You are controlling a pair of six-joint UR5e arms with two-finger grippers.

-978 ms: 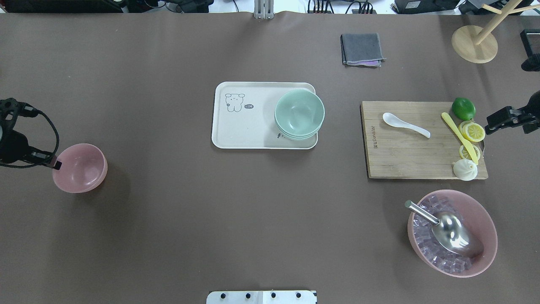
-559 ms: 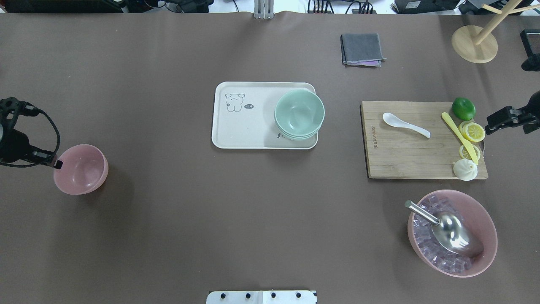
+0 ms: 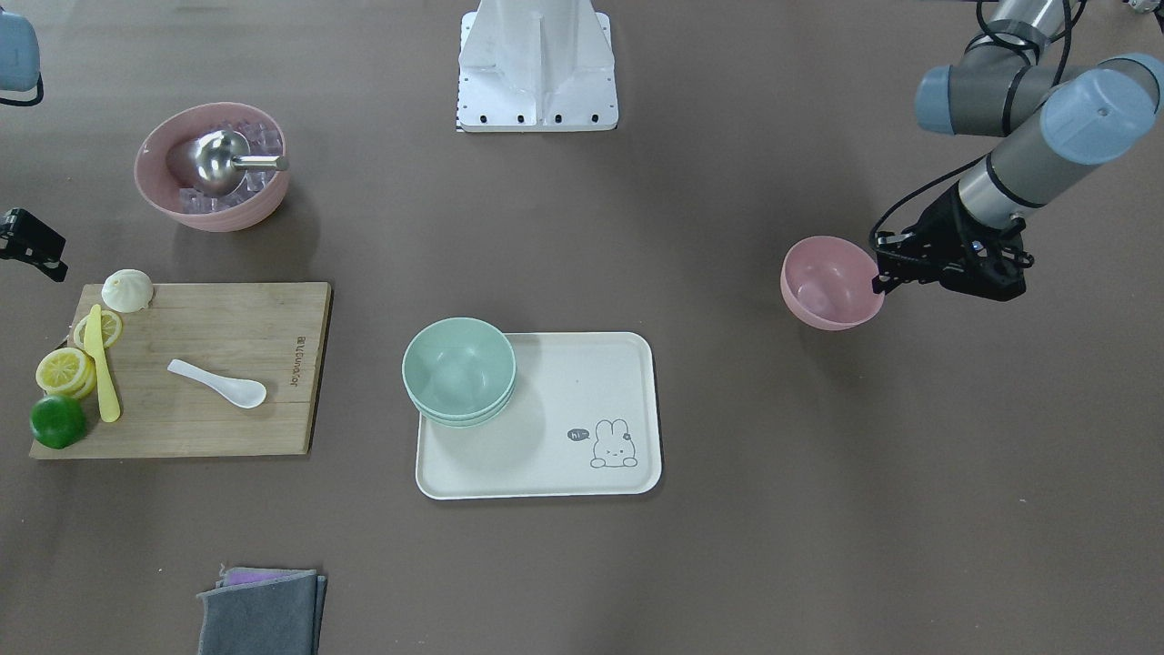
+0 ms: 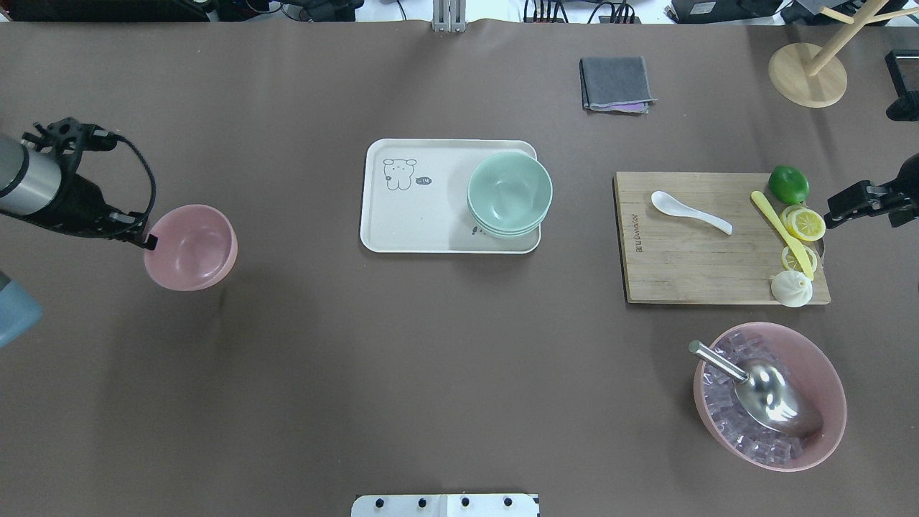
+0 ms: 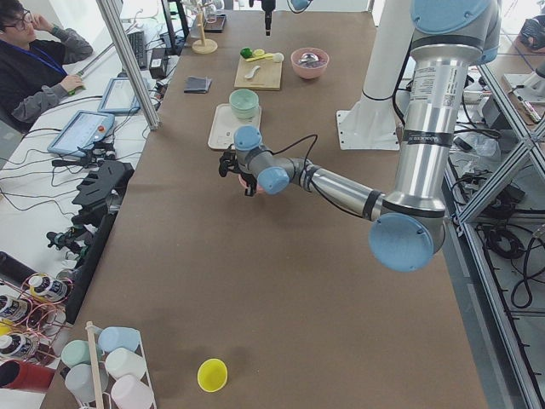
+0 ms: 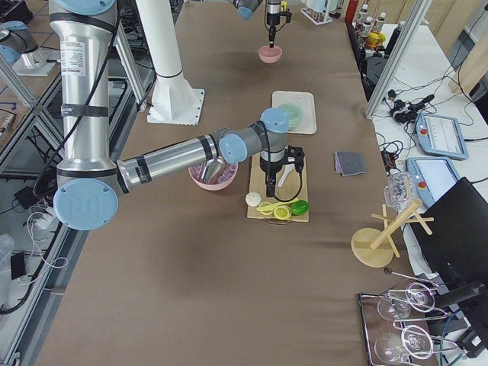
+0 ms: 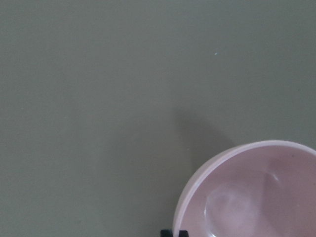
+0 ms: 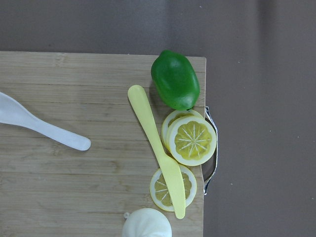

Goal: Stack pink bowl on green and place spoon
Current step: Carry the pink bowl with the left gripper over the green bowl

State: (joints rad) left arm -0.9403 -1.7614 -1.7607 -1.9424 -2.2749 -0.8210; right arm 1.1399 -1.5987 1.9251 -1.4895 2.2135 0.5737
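The small pink bowl hangs above the table at the left, gripped by its rim. My left gripper is shut on that rim; it also shows in the front view. The left wrist view shows the bowl and its shadow on the table. The stacked mint-green bowls sit on the right end of the white tray. The white spoon lies on the wooden board. My right gripper hovers past the board's right edge; it is open.
On the board lie a lime, a yellow knife, lemon slices and a white bun. A large pink bowl holds ice and a metal scoop. A grey cloth and a wooden stand are at the far side.
My left gripper has carried the pink bowl to the right and farther from the robot, toward the tray. The right arm has not moved.
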